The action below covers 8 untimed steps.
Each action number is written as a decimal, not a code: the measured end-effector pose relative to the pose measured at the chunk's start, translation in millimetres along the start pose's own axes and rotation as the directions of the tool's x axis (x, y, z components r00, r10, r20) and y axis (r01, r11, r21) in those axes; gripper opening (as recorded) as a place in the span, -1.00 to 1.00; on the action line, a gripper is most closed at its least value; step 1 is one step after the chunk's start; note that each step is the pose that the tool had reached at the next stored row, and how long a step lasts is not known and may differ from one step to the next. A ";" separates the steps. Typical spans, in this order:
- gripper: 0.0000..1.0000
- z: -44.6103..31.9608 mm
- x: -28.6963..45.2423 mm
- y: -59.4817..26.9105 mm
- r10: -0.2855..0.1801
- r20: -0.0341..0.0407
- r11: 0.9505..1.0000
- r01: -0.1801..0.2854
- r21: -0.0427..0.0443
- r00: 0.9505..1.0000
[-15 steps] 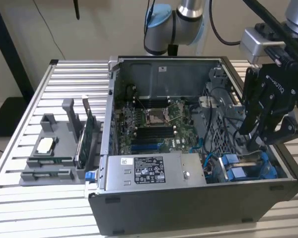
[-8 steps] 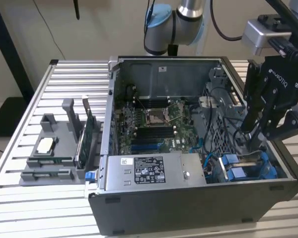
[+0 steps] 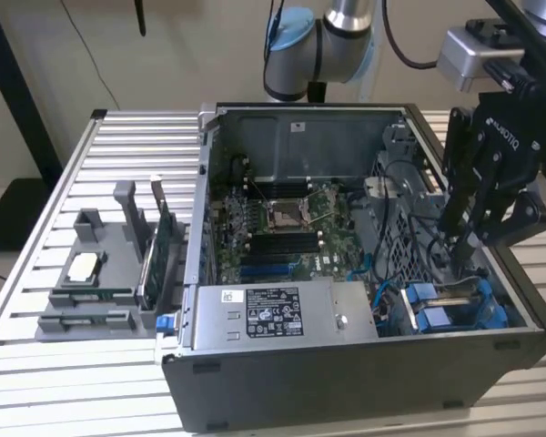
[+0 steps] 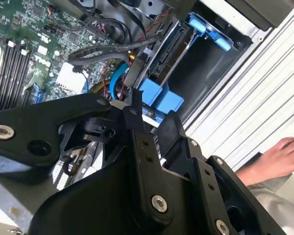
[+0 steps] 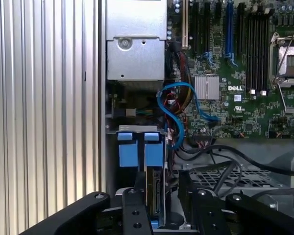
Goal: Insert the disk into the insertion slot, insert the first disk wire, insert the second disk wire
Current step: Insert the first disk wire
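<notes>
First wrist view, and it's one disk [image 5: 155, 186], seen edge-on: a thin silver-grey slab clipped in a bright blue plastic carrier with two squared handle tabs [image 5: 128, 152]. It stands in the drive bay at the corner of the case, near the one grey sheet-metal power supply box [image 5: 136, 54]. One gripper [image 5: 159, 196], matte black and bolted, straddles it. The jaws are spread, one on each side of the disk's edge, with a gap showing on one side. One blue cable [image 5: 174, 105] loops beside the green motherboard [image 5: 245, 98] and its finned silver heat sink [image 5: 207, 88].

Over to the exterior view: the open case [image 3: 346, 382] sits on a ribbed metal table [image 3: 64, 364], and one grey holder tray [image 3: 100, 282] lies toward the exterior view's left. Second wrist view: one person's hand [image 4: 279, 156] beside the table.
</notes>
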<state>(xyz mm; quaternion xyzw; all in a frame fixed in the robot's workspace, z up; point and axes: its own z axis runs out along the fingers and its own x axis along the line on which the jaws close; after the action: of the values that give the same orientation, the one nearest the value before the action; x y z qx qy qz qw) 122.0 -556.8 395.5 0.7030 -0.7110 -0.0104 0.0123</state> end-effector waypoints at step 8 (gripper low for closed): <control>-0.18 -1.4 -14.2 0.2 0.000 0.000 1.000 0.000 0.000 1.000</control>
<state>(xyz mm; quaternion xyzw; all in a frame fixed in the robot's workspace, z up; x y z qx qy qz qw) 122.0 -542.6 396.8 0.7030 -0.7110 -0.0105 0.0123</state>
